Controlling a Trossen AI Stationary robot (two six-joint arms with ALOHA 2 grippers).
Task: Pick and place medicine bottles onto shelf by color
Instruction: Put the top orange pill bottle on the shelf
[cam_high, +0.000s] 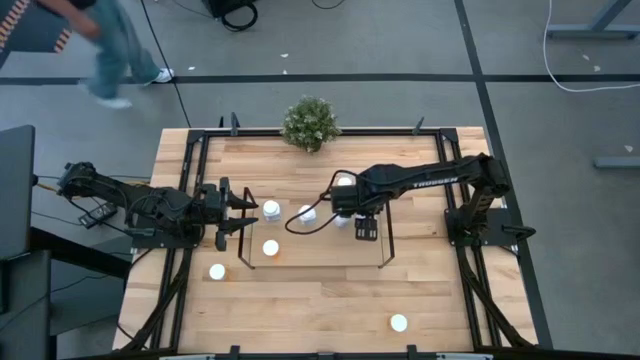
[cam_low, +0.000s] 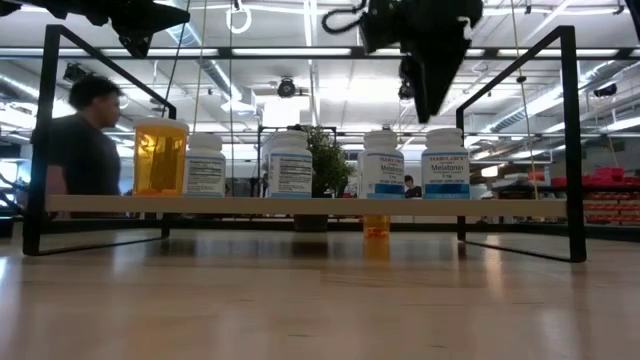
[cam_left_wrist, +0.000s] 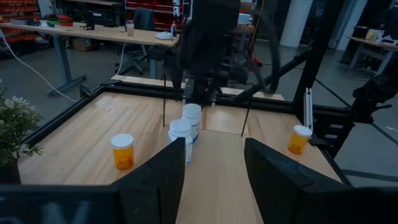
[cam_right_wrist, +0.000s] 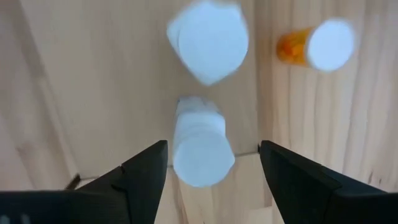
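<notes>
The shelf (cam_high: 384, 240) is a low rack of black rods with a wooden deck (cam_low: 300, 204). One orange bottle (cam_low: 160, 155) and several whitish bottles (cam_low: 290, 160) stand upright on the deck. My right gripper (cam_right_wrist: 213, 168) is open and points down above a whitish bottle (cam_right_wrist: 202, 146), with its fingers apart on either side and clear of it. It hangs above the deck's right part (cam_low: 428, 90). My left gripper (cam_high: 240, 215) is open at the shelf's left end and looks along the deck at two whitish bottles (cam_left_wrist: 181, 140).
An orange bottle (cam_left_wrist: 122, 151) stands on the table at the shelf's far side. Two more white-capped bottles stand on the near table, one (cam_high: 217, 271) at the left and one (cam_high: 399, 322) at the right. A potted plant (cam_high: 309, 122) sits at the far edge. A person (cam_low: 85, 140) passes beyond the table.
</notes>
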